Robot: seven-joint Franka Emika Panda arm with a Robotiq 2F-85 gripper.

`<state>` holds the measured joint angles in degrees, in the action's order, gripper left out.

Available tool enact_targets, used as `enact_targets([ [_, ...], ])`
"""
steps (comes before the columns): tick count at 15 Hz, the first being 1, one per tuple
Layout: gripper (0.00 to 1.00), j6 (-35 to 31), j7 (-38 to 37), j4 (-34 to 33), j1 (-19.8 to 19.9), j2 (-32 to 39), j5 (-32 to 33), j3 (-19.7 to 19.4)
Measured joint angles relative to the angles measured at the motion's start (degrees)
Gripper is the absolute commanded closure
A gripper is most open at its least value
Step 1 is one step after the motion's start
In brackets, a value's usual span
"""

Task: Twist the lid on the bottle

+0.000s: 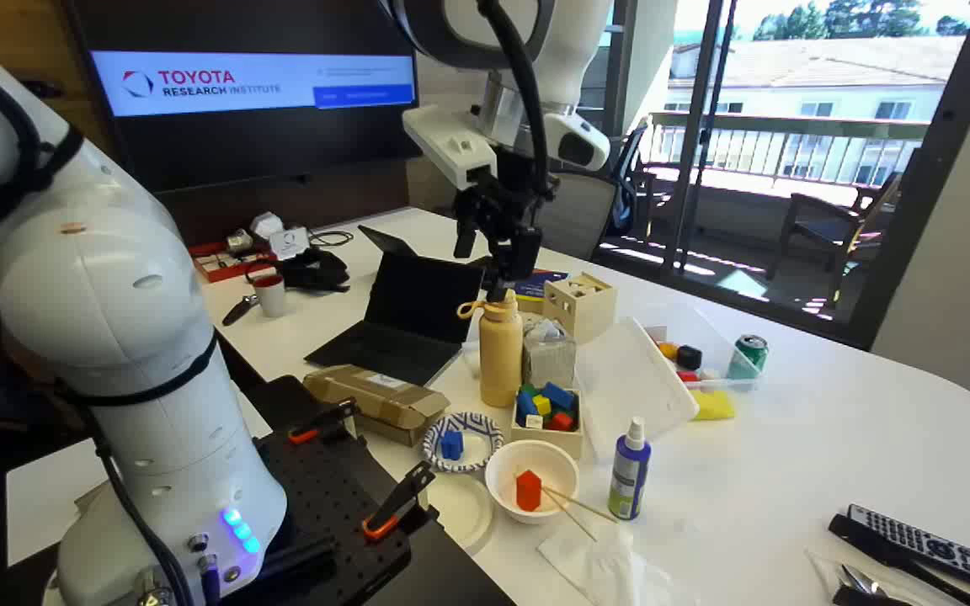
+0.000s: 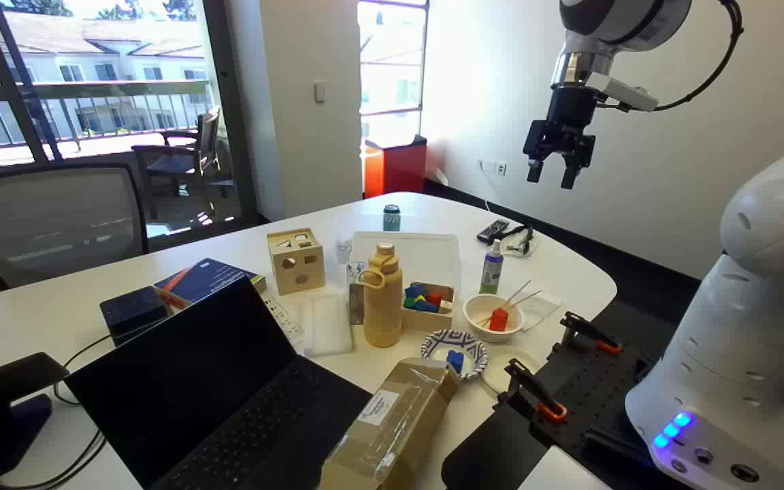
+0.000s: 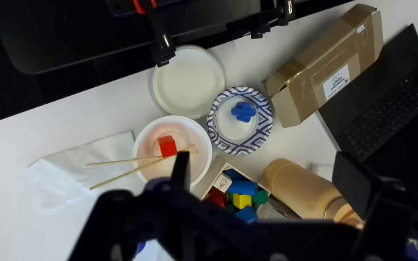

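Observation:
The mustard-yellow bottle stands upright among other items in both exterior views; it also shows in the wrist view. Its yellow lid, with a loop handle, sits on top of the bottle. In the wrist view the lid is partly hidden behind a finger. My gripper is open and empty, high above the table and apart from the bottle. It overlaps the lid's top in an exterior view. Its spread fingers also show in the wrist view.
A block box, shape-sorter cube, white bowl, patterned plate and cardboard box surround the bottle. A laptop, plastic bin lid and spray bottle stand near.

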<state>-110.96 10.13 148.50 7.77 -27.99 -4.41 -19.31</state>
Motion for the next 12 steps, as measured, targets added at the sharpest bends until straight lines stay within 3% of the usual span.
enact_targets([
  [4, 0.0, 0.0, 0.0, 0.0, 0.2, 0.1, -0.1, 1.1],
  [8, 0.0, -1.3, -0.6, -0.5, -0.3, 1.6, -2.4, 5.0],
  [12, 0.0, -8.3, -4.2, -1.7, -2.8, 5.7, -7.0, 10.4],
])
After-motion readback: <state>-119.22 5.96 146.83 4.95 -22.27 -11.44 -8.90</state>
